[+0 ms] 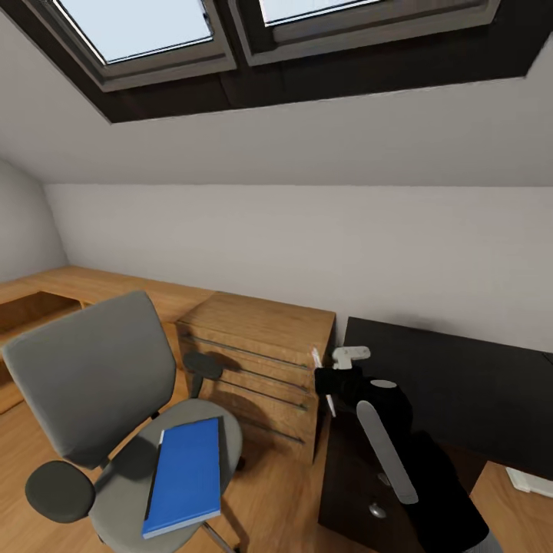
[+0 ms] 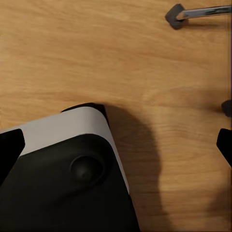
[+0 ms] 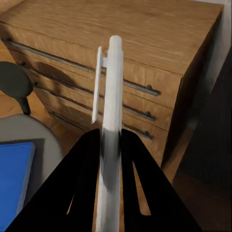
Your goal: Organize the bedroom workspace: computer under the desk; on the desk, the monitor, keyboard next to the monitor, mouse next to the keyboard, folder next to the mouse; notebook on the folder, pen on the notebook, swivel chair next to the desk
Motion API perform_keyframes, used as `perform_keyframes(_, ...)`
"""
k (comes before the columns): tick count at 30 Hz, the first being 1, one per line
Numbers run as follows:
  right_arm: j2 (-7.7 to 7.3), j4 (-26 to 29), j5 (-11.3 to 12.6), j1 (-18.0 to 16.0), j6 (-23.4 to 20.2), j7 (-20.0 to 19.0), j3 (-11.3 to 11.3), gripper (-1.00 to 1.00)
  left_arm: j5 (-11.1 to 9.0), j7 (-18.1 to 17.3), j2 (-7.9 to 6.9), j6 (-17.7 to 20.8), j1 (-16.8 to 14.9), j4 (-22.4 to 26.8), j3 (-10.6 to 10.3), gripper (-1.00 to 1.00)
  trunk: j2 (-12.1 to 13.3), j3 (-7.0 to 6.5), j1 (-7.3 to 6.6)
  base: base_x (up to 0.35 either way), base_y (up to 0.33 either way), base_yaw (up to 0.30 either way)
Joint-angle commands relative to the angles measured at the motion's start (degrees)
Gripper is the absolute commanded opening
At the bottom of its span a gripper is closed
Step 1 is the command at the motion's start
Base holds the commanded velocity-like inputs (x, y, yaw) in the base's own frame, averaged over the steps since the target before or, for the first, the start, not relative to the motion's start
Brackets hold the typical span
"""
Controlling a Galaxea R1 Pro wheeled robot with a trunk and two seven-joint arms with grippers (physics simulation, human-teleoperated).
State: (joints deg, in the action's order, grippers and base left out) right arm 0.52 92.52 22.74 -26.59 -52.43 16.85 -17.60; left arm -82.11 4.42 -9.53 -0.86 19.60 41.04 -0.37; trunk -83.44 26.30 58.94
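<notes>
The grey swivel chair (image 1: 92, 376) stands at the lower left of the head view, with the bright blue folder (image 1: 184, 476) lying flat on its seat. My right gripper (image 1: 329, 384) hovers between the chair and the black desk (image 1: 461, 384), shut on the white pen (image 1: 316, 359). In the right wrist view the pen (image 3: 112, 96) sticks out beyond the black fingers (image 3: 82, 183) of the gripper (image 3: 111, 137), with a corner of the folder (image 3: 12, 183) and the chair seat (image 3: 48, 135) below. My left gripper (image 2: 116, 145) hangs open over the wood floor, one finger (image 2: 9, 147) at each side edge.
A wooden chest of drawers (image 1: 261, 361) stands between chair and desk, against the grey wall under the sloped ceiling with skylights. A dark cabinet front (image 1: 353, 476) sits under the desk's near end. Part of my white and black base (image 2: 72, 169) and a chrome chair leg with caster (image 2: 176, 14) show below.
</notes>
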Motion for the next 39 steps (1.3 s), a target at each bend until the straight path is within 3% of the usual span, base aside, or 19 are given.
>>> perform_keyframes(1,0.01,0.0,0.8,0.0,-0.1,0.8,0.6,-1.00,-0.4,0.4,0.00,-0.1,0.0,0.2,-0.1,1.00,0.4,-0.13,-0.22,0.000,0.000,-0.002)
perform_keyframes(8,0.01,-0.5,-0.5,0.0,-0.2,5.6,3.0,-1.00,-0.2,0.5,0.04,-0.7,0.0,0.2,-0.2,1.00,1.6,-0.67,-0.88,0.000,0.000,0.000)
perform_keyframes(12,0.00,-4.3,-0.7,-0.5,0.4,6.4,4.9,-1.00,-0.1,0.6,0.04,-0.8,0.1,0.2,-0.2,1.00,1.6,-0.67,-0.88,0.001,-0.002,0.000)
perform_keyframes(15,-0.03,-12.0,-0.8,-2.8,2.9,6.7,6.7,-1.00,0.2,0.5,0.04,-0.9,0.1,0.2,-0.3,1.00,1.6,-0.67,-0.88,0.118,-0.139,0.000)
perform_keyframes(17,0.01,-14.3,-0.8,-3.3,5.5,6.7,7.1,-1.00,1.6,0.5,0.08,-0.9,0.2,0.2,-0.3,1.00,1.6,-0.67,-0.88,0.195,-0.226,0.000)
perform_keyframes(21,0.00,-15.9,-0.7,-3.5,6.7,6.8,7.2,-1.00,2.8,0.3,0.12,-1.0,0.2,0.2,-0.3,1.00,1.6,-0.67,-0.88,0.225,-0.253,0.000)
perform_keyframes(27,0.08,-17.3,-0.7,-3.7,7.2,6.9,7.3,-1.00,3.0,0.3,0.13,-1.1,0.4,0.2,-0.3,1.00,1.6,-0.67,-0.88,0.170,-0.188,-0.055)
perform_keyframes(31,0.30,-21.0,-0.7,-4.7,7.6,7.0,7.8,-1.00,3.0,0.3,0.11,-1.1,0.4,0.2,-0.2,1.00,1.6,-0.67,-0.88,0.046,-0.051,-0.223)
perform_keyframes(35,0.50,-26.4,-0.6,-6.7,10.7,6.9,8.2,-1.00,3.1,0.2,0.06,-1.0,0.4,0.2,-0.2,1.00,1.6,-0.67,-0.88,0.015,-0.016,-0.275)
perform_keyframes(39,0.58,-28.0,-0.6,-7.2,12.0,6.9,8.2,-1.00,3.2,0.2,0.05,-0.9,0.4,0.2,-0.2,1.00,1.6,-0.67,-0.88,0.005,-0.005,-0.260)
